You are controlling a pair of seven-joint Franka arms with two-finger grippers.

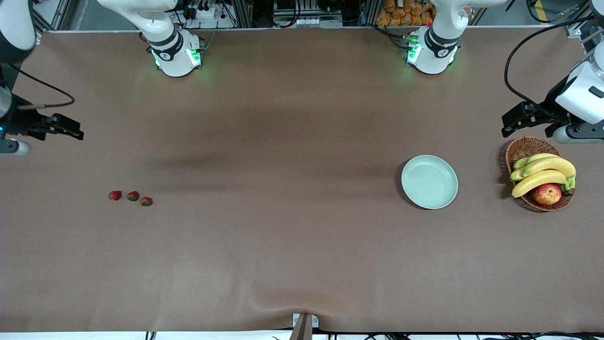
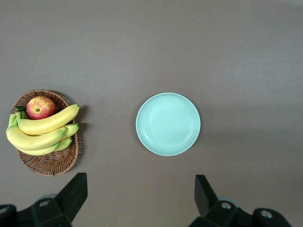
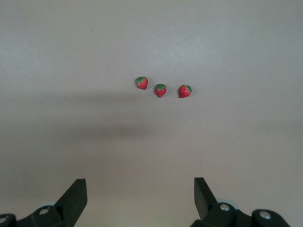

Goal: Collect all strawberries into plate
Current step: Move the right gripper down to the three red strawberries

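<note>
Three strawberries [image 1: 130, 196] in a row near the right arm's end. Plate [image 1: 429, 182] bare, basket [image 1: 538, 173] at its 3 o'clock. Right gripper [image 3: 140, 201] and left gripper [image 2: 140, 201] both wide, holding nothing, above the table.

You have three small red strawberries [image 3: 160, 90] with green tops lying in a short row on the table, apart from each other, well ahead of the right gripper's wide-spread jaws. Your pale mint-green plate [image 2: 168, 124], round and shallow, sits flat ahead of the left gripper's wide-spread jaws.
</note>
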